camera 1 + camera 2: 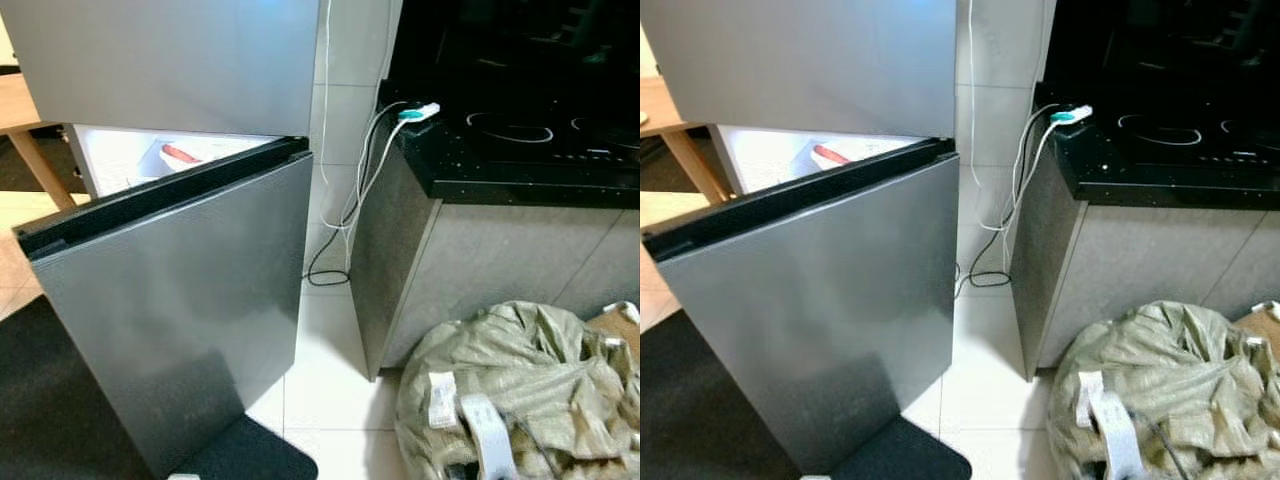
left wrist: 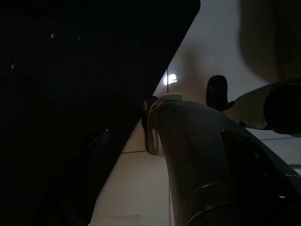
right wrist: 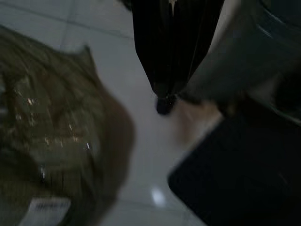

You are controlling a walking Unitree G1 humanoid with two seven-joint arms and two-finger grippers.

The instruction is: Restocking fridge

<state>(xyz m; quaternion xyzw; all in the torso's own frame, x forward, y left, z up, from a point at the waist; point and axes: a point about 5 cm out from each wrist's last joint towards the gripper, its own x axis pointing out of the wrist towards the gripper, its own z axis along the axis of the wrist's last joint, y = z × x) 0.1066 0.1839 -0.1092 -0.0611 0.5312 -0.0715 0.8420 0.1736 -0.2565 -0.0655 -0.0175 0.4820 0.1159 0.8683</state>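
Left eye view: the fridge's lower door [image 1: 180, 320] stands swung open toward the camera, grey and plain, its black top edge tilted across the frame. Behind it the lit white interior [image 1: 150, 155] shows a red-and-white item [image 1: 180, 154] lying inside. The upper door [image 1: 170, 60] is closed. To the right, a black cooktop [image 1: 520, 130] sits on a stone-faced kitchen counter, with white cables [image 1: 360, 180] hanging from a plug at its corner down to the tiled floor [image 1: 320, 350]. A crumpled olive-green sack [image 1: 510, 390] lies on the floor at the lower right, and a dark mat [image 1: 250, 455] lies by the foot of the door.

Right eye view: the same scene, the sack beside the counter's base.

Left wrist view: very dark; the left hand [image 2: 183, 96] hangs low over pale floor beside a black surface. Whether its fingers are parted or closed I cannot tell.

Right wrist view: blurred; the right hand [image 3: 165, 101] points at a slant down at the floor, its two black fingers [image 3: 155, 52] pressed together, grasping nothing, with the sack on one side and the dark mat on the other.
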